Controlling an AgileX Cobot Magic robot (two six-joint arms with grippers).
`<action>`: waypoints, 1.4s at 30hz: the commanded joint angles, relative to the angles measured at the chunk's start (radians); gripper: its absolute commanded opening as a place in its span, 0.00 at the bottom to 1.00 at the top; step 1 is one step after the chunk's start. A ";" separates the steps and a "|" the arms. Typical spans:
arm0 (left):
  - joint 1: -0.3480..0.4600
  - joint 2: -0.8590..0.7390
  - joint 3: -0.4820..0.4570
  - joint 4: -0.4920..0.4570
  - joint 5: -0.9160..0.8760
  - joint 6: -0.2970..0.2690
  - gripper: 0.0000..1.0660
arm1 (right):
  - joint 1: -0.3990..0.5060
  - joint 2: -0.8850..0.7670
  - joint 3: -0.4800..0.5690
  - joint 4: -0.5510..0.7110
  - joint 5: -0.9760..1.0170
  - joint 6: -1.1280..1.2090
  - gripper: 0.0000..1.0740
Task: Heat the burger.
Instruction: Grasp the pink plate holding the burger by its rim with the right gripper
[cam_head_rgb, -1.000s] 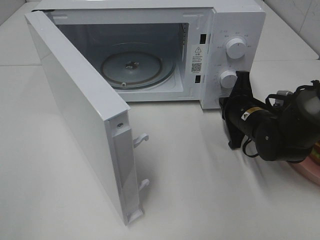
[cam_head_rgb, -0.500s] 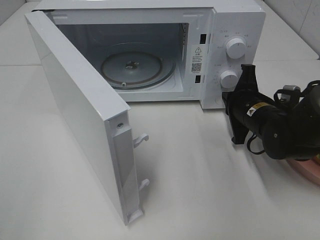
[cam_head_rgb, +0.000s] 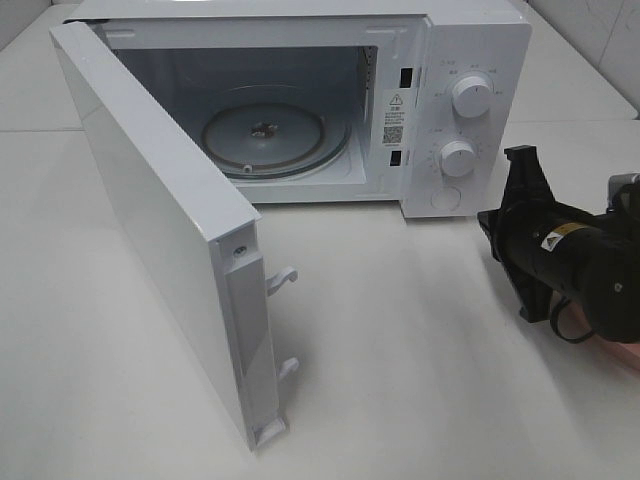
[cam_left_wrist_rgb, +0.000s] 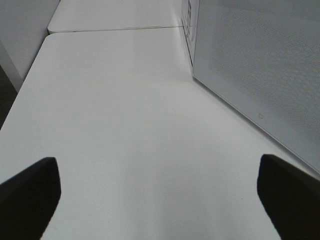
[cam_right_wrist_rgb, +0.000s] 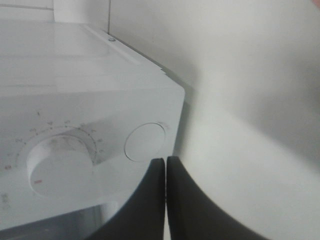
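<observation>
R gripper (cam_right_wrist_rgb: 165, 164), closed and empty, is held near microwave (cam_head_rgb: 470, 40) round btn (cam_right_wrist_rgb: 144, 142); L gripper (cam_left_wrist_rgb: 157, 180) is spread wide. Burger cannot be made out.

Turntable (cam_head_rgb: 265, 135) in microwave (cam_head_rgb: 480, 40), tbl (cam_head_rgb: 400, 380) rear.

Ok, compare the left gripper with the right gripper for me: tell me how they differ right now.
The left gripper is open, fingers wide apart; the right gripper is shut, fingers pressed together. The left gripper faces bare table beside the microwave door; the right gripper points toward the microwave's round button. Both have black fingers and hold nothing.
</observation>
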 joint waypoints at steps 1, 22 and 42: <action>-0.003 -0.020 0.002 -0.006 -0.004 -0.003 0.96 | -0.007 -0.113 0.014 0.009 0.191 -0.332 0.00; -0.003 -0.020 0.002 -0.006 -0.004 -0.003 0.96 | -0.007 -0.401 0.013 0.289 0.990 -1.459 0.30; -0.003 -0.020 0.002 -0.006 -0.004 -0.003 0.96 | -0.076 -0.270 -0.375 -0.374 1.682 -1.255 0.92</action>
